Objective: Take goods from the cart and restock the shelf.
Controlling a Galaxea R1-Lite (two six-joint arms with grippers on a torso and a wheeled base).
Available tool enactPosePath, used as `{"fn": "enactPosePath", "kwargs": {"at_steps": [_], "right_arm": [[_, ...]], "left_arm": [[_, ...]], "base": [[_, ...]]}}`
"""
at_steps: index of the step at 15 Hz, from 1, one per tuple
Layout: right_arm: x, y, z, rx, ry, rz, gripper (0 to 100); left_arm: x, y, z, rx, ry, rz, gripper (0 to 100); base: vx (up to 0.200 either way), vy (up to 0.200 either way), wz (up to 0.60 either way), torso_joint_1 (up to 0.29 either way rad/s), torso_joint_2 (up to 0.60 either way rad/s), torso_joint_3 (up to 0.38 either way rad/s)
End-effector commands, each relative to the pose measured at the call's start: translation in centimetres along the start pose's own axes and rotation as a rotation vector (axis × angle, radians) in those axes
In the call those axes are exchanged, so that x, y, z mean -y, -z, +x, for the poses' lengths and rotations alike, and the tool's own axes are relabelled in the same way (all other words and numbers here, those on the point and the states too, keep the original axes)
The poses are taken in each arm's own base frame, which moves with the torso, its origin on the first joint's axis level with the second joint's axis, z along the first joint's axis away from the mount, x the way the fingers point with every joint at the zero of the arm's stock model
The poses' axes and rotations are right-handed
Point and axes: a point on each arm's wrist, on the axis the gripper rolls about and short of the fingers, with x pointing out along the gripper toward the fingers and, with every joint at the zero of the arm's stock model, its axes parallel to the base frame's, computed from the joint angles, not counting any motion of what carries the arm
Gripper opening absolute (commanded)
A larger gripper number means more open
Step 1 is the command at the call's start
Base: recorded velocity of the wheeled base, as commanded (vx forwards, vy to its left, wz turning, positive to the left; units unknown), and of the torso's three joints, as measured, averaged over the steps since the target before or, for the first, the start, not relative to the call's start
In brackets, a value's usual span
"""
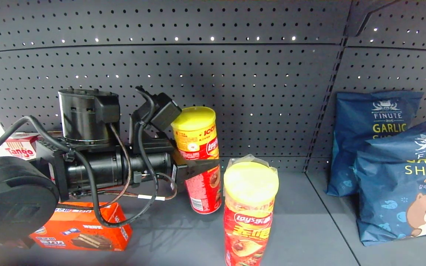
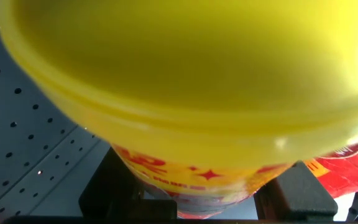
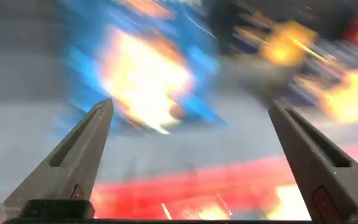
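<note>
A red chips can with a yellow lid stands on the grey shelf, leaning slightly. My left gripper reaches in from the left and is shut on its middle, with one dark finger across the can's front. In the left wrist view the yellow lid looms close, and the fingers sit on either side of the can's body. A second, identical can stands free just in front and to the right. In the right wrist view my right gripper is open, with nothing between its fingers over a blurred background.
Two blue snack bags lean at the shelf's right. An orange biscuit box lies at the front left under my left arm, with a red-and-white box behind it. A perforated back panel closes the shelf.
</note>
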Motion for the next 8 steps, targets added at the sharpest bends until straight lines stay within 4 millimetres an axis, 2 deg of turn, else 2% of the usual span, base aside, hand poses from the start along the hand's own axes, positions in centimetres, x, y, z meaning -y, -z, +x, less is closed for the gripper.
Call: {"fn": "enactPosePath", "kwargs": {"at_steps": [1,2,5,6,8], "right_arm": [[1.8,3.1,-2.5,0.039,0.246,0.064,100],[1.6,3.0,-2.5,0.052,0.178,0.059,100],[0.3,2.7,-2.7,0.198,-0.443,-0.066,100],[0.1,2.6,-2.8,0.215,-0.547,-0.053,100],[0.0,2.7,-2.9,0.191,-0.596,0.001,100]], "left_arm": [[-0.1,0.0,0.0,0.001,0.001,0.0,0],[0.0,0.0,0.0,0.001,0.002,0.002,0],[0.1,0.2,0.0,-0.004,0.006,-0.001,0],[0.1,0.2,0.0,-0.006,0.008,-0.001,0],[0.2,0.3,0.1,-0.008,0.013,-0.002,0]], "base": [[0.0,0.0,0.0,0.0,0.0,0.0],[0.0,0.0,0.0,0.0,0.0,0.0],[0.0,0.0,0.0,0.0,0.0,0.0],[0.0,0.0,0.0,0.0,0.0,0.0],[0.0,0.0,0.0,0.0,0.0,0.0]]}}
